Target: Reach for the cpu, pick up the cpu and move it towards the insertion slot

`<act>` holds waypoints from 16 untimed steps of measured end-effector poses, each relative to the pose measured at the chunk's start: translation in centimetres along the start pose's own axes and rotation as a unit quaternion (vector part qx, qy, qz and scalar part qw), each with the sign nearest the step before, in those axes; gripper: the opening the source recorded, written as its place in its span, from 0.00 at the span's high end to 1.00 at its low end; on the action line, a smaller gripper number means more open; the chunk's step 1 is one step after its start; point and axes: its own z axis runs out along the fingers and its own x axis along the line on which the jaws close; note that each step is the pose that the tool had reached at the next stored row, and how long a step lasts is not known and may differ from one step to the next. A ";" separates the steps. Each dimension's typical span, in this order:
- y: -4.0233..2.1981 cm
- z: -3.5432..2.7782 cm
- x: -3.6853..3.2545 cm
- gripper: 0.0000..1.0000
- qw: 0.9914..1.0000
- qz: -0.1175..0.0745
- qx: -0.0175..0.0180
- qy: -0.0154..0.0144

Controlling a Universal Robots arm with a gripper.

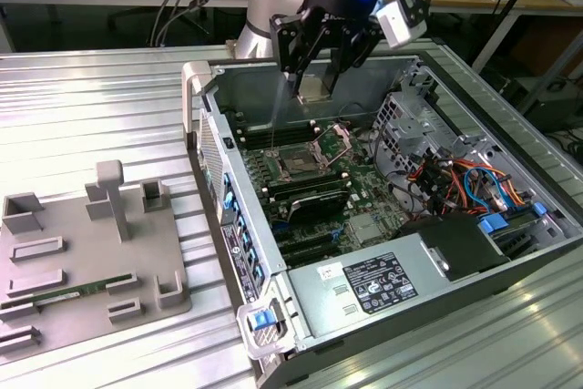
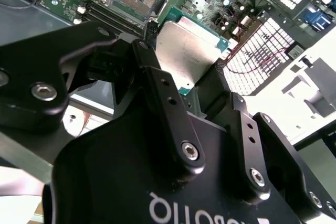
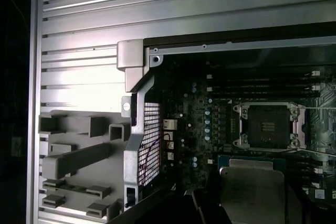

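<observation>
— Exterior view: what lies on the ribbed metal worktop point(image 1: 100, 107)?
— An open computer case point(image 1: 383, 198), beside a grey plastic tray point(image 1: 82, 252) toward the exterior view's left.
— And the arm?
— Its black pincer point(image 1: 314, 88) hangs over the green motherboard point(image 1: 310, 170), clamped on the cpu point(image 1: 312, 88), silvery face showing in the second wrist view point(image 2: 186, 51).
— The insertion slot point(image 1: 299, 163)?
— Below the raised chip, apart from it; open socket with a metal frame in the first wrist view point(image 3: 268, 125).

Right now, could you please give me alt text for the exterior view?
The gripper holds the cpu above the open computer case, short of the insertion slot on the green motherboard. A grey tray lies at the exterior view's left.
</observation>
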 end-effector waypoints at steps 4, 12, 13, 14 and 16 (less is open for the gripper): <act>0.19 0.00 -0.57 0.45 1.000 0.000 0.000 0.000; 0.44 0.00 -1.24 0.45 1.000 0.000 0.000 0.000; 0.48 0.00 -1.35 0.45 1.000 0.000 0.000 0.000; 0.56 0.00 -1.53 0.45 1.000 0.000 0.000 0.000; 0.62 0.00 -1.67 0.45 1.000 0.000 0.000 0.000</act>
